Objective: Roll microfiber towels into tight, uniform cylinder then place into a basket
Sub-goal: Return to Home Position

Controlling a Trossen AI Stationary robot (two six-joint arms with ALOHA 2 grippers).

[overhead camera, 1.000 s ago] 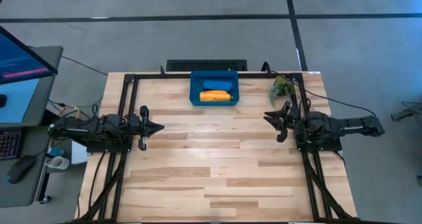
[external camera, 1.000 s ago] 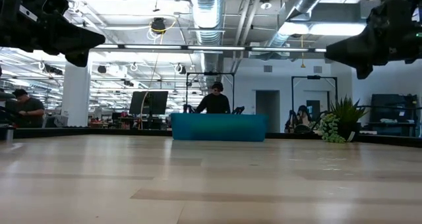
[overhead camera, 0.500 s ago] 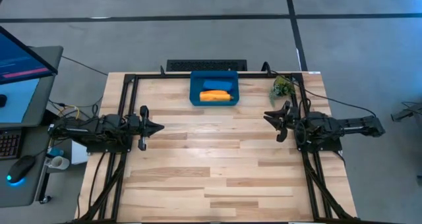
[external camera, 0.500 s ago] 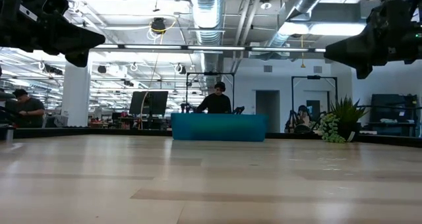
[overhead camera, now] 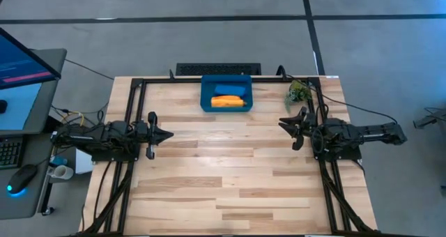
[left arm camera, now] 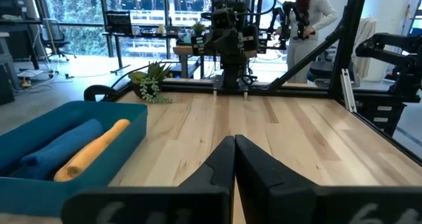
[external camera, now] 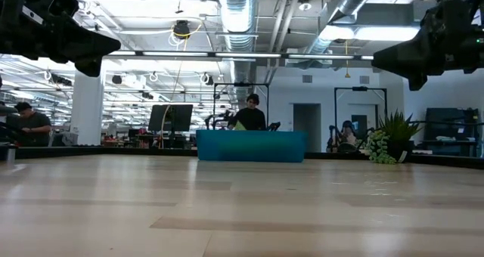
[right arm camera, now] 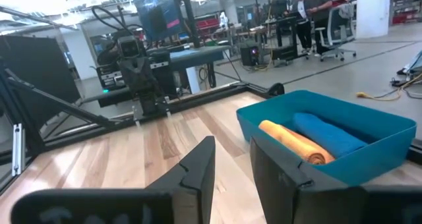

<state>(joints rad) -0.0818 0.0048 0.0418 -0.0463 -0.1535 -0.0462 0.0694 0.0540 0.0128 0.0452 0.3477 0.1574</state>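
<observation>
The teal basket point(overhead camera: 226, 106) stands at the middle of the table's far edge. In it lie the rolled orange-yellow towel point(overhead camera: 228, 102) and, behind it, the rolled bright blue towel point(overhead camera: 228, 90), side by side on the basket's floor. Both also show in the left wrist view point(left arm camera: 92, 151) point(left arm camera: 62, 145) and the right wrist view point(right arm camera: 293, 141) point(right arm camera: 330, 135). My left gripper point(overhead camera: 169, 134) is shut and empty above the table's left side. My right gripper point(overhead camera: 282, 123) hovers over the right side, its fingers a narrow gap apart point(right arm camera: 232, 145), empty.
A small green plant point(overhead camera: 298, 92) stands at the far right corner, beside the right arm. A black frame point(overhead camera: 139, 83) runs along the table's left, far and right edges. People sit and stand in the room beyond the table point(external camera: 249, 113).
</observation>
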